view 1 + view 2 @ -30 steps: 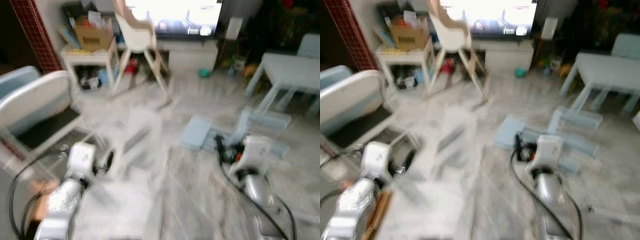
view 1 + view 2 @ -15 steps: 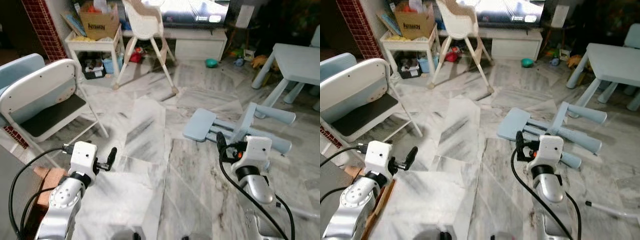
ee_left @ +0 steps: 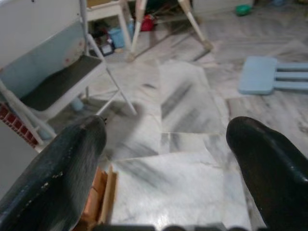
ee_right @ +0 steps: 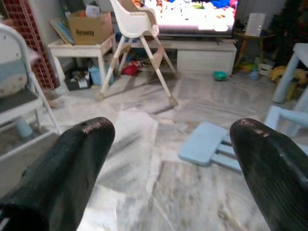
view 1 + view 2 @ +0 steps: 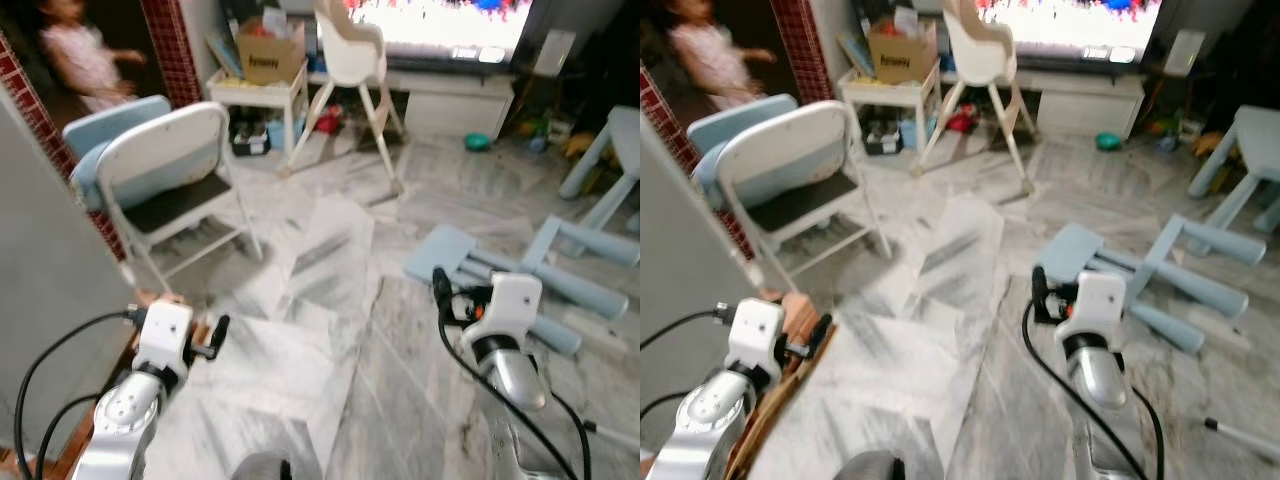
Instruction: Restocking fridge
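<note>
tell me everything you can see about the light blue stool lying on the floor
The light blue stool lies tipped on its side on the marble floor, ahead of the right gripper. It looks like moulded plastic: a flat, rounded square backrest facing the high chair, with thick round legs pointing away toward the light blue table. Nothing rests on it.

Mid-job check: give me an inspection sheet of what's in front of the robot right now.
Surface: marble floor, pale grey veined slabs.
Job's things: nothing seen; no fridge or stock items.
Clutter: toppled blue stool on the floor; cardboard box on a white side table.
Grippers: left gripper open, holding nothing; right gripper open, holding nothing.
Cables: black cables run along both arms.
Surroundings: folding chair, high chair, lit TV, red brick pillar, a person at the back left.
</note>
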### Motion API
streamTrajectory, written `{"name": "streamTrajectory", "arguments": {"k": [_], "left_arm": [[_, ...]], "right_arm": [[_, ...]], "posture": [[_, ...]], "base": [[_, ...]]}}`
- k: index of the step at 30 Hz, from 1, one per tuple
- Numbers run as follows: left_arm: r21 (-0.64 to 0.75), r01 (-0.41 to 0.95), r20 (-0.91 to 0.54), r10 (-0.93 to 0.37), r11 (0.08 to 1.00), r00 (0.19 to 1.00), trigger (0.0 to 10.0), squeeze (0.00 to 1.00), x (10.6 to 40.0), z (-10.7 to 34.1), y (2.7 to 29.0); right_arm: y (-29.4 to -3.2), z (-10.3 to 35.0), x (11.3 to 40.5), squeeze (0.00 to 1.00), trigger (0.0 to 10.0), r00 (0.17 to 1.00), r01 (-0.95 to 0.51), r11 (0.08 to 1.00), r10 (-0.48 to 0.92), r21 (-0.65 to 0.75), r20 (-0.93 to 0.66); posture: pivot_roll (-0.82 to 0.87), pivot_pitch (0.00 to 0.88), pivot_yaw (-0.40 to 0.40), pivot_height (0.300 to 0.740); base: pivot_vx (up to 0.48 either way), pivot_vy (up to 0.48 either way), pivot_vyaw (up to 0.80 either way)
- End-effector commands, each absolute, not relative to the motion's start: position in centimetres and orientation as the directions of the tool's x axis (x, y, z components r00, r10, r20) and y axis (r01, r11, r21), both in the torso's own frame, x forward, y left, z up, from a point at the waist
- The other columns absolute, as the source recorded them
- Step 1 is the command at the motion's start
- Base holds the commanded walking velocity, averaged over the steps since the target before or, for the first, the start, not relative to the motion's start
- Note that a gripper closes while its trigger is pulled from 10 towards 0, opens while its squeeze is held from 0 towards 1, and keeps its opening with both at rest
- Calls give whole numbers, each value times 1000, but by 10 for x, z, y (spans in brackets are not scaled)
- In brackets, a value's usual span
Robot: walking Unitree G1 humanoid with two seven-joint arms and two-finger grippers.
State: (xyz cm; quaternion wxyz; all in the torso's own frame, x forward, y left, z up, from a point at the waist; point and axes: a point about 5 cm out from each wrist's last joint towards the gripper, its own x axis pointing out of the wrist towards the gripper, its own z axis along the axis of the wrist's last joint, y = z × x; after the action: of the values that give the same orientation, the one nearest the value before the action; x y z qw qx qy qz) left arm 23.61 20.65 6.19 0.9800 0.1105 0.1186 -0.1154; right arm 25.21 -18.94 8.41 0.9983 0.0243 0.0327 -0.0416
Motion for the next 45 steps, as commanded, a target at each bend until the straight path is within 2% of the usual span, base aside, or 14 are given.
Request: {"name": "streamTrajectory", "arguments": {"k": [1, 4, 9, 15, 45], "left_arm": [[197, 255, -256, -202, 947, 946, 10000, 0, 236, 64, 211], [200, 273, -235, -225, 941, 946, 10000, 0, 238, 70, 218], [116, 199, -217, -171, 973, 961, 10000, 0, 240, 74, 225], [106, 182, -236, -153, 978, 960, 10000, 0, 226, 62, 212], [104, 179, -242, -150, 978, 959, 10000, 0, 228, 61, 205]], "right_arm": [[-190, 86, 253, 0, 10000, 995, 87, 995, -85, 42, -61], [-194, 86, 254, 0, 10000, 993, 101, 994, -99, 39, -58], [-194, 89, 257, 0, 10000, 993, 106, 994, -104, 40, -53], [-193, 86, 255, 0, 10000, 994, 95, 995, -92, 38, -66], [-194, 84, 261, 0, 10000, 994, 87, 996, -84, 32, -73]], "posture": [[36, 0, 5, 740], [46, 0, -14, 740], [47, 0, -10, 740], [47, 0, -10, 740], [53, 0, -22, 740]], "base": [[0, 0, 0], [0, 0, 0], [0, 0, 0], [0, 0, 0], [0, 438, 0]]}}
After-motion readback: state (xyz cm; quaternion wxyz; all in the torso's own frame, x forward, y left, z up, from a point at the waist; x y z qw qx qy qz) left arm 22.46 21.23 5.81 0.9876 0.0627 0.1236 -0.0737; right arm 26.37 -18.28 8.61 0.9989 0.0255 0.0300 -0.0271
